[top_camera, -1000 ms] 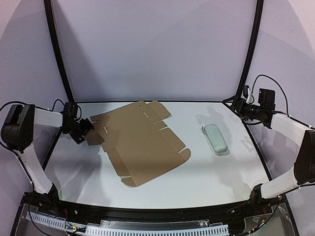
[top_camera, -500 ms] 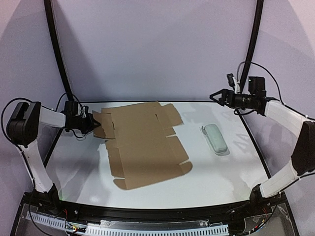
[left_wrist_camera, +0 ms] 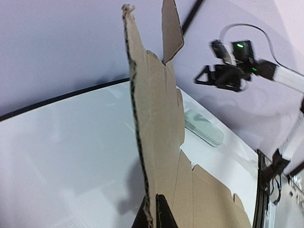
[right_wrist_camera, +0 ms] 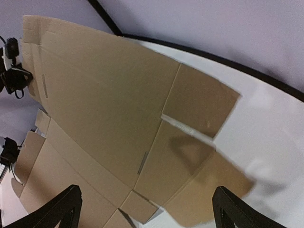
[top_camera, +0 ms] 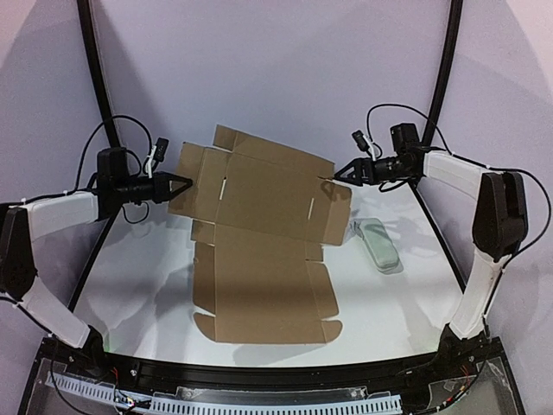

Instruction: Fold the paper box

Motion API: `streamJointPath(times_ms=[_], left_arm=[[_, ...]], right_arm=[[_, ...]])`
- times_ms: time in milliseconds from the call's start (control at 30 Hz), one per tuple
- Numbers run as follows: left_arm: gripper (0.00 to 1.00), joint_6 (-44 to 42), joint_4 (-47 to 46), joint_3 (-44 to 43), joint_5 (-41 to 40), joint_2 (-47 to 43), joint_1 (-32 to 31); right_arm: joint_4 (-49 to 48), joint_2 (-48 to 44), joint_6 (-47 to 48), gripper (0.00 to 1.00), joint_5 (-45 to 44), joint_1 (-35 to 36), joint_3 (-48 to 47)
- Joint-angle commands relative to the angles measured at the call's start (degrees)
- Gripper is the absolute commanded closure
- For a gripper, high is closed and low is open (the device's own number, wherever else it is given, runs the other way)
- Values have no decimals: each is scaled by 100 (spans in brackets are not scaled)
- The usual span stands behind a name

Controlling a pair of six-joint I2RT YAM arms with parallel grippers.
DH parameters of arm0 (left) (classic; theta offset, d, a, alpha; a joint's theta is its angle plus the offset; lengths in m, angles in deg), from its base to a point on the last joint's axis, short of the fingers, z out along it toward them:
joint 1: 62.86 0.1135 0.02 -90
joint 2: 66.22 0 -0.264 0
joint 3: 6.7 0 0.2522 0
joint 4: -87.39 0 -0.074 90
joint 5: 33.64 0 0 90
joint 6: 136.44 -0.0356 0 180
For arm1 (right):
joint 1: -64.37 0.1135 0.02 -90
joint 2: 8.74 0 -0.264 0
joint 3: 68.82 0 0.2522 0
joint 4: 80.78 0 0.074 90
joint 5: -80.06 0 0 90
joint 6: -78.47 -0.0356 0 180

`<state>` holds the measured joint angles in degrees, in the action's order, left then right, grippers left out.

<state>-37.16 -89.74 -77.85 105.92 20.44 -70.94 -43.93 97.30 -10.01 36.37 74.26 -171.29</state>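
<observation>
The paper box (top_camera: 259, 277) is a brown die-cut cardboard sheet. Its near half lies flat on the table and its far half (top_camera: 259, 186) is lifted off the surface, tilted up. My left gripper (top_camera: 179, 183) is shut on the left edge of the raised part. In the left wrist view the cardboard (left_wrist_camera: 159, 123) rises edge-on from my pinched left gripper (left_wrist_camera: 153, 216). My right gripper (top_camera: 339, 172) hovers open at the raised part's right edge. In the right wrist view the cardboard (right_wrist_camera: 109, 95) fills the scene ahead of the right gripper (right_wrist_camera: 146, 189); contact cannot be told.
A pale grey-green oblong case (top_camera: 377, 245) lies on the white table (top_camera: 130, 277) right of the box, below the right arm; it also shows as the case (left_wrist_camera: 203, 127) in the left wrist view. Black curved poles (top_camera: 97, 86) rise at the back corners.
The left gripper shut on the box's left flap and lifted, raising the far half off the table. The right arm swung left and up to the box's right edge.
</observation>
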Motion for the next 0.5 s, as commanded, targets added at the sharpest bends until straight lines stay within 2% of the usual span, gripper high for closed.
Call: streamJointPath(times_ms=[0,133,267,367,433,467], left_arm=[[99,-834,320,175,432,-443,-120],[99,-1626,1100,33,416,-635,-256],[99,-2048,1336,78,573,-722,-296],[99,-2136,1427,71,633,-794,-292],[99,-2160,1427,76,658,-820,-291],[99,-2165,1405,90,679,-862,-299]], right_arm=[[399,61,735,3,383,64,-387],[693,-214,1993,2,247,488,-688],[1015,-323,2792,2,394,769,-1003],[2079,-96,3757,2,533,1065,-1698],[2595,112,4002,2,515,1192,-2120],[3042,372,4152,3,431,1276,-2630]])
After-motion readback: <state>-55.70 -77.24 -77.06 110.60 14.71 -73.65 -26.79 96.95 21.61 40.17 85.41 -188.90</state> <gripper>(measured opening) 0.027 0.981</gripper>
